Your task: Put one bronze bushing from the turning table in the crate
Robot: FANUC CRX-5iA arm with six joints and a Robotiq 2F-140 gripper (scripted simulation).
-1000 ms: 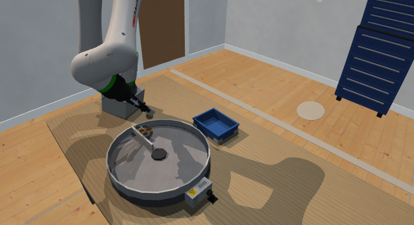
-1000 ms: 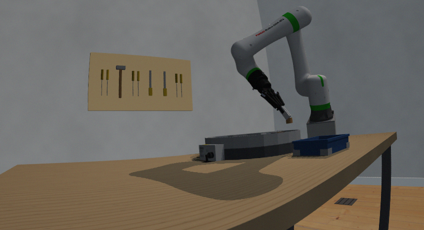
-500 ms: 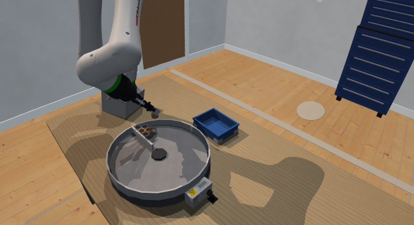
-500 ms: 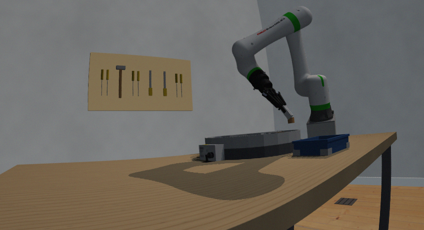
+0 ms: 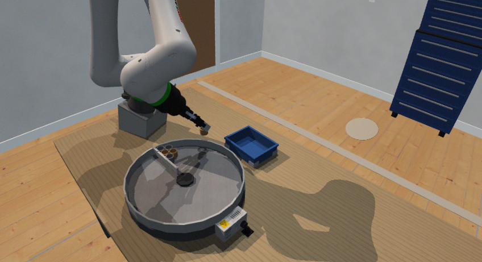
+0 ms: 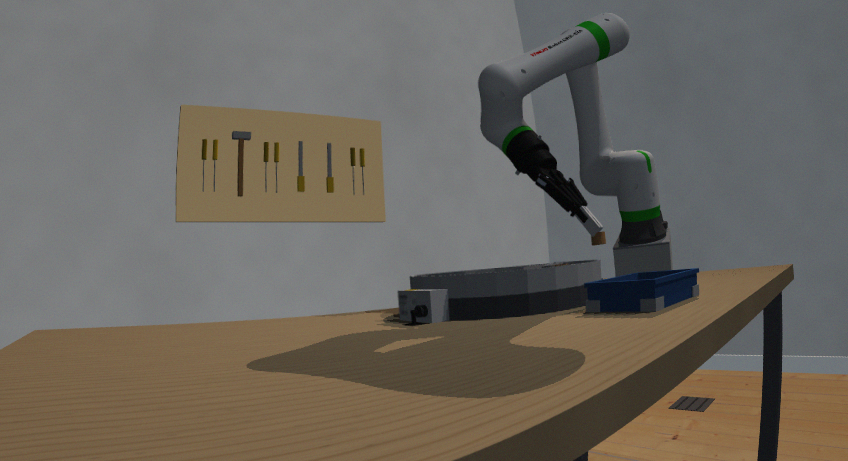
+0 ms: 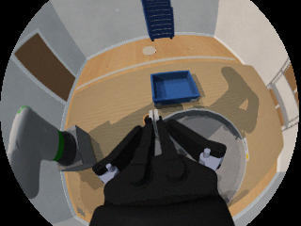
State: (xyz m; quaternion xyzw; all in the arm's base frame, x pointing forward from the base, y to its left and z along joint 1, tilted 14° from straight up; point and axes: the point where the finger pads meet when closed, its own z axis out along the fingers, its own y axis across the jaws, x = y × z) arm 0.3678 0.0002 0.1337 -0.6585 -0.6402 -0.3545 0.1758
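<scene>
- We see the wooden surface carrying everything; a large arm shadow falls across it.
- We see the white arm bent over, its wrist angled down toward the gap between the turning table and the crate.
- The turning table, a round grey tray with a raised rim, sits mid-surface, with a dark hub at its centre and a divider bar running from the hub to the rim.
- The blue crate sits on the surface just beside the turning table's rim; nothing shows inside it.
- A grey control box with a yellow warning label is fixed to the turning table's near side.
- The gripper hangs in the air above the surface, beyond the turning table's far rim and short of the crate.
- The fingers are clamped nearly together on one bronze bushing, which hangs at their tips, clear of table and crate.
- The other bushings stand clustered on the turning table by the rim, next to the divider.
</scene>
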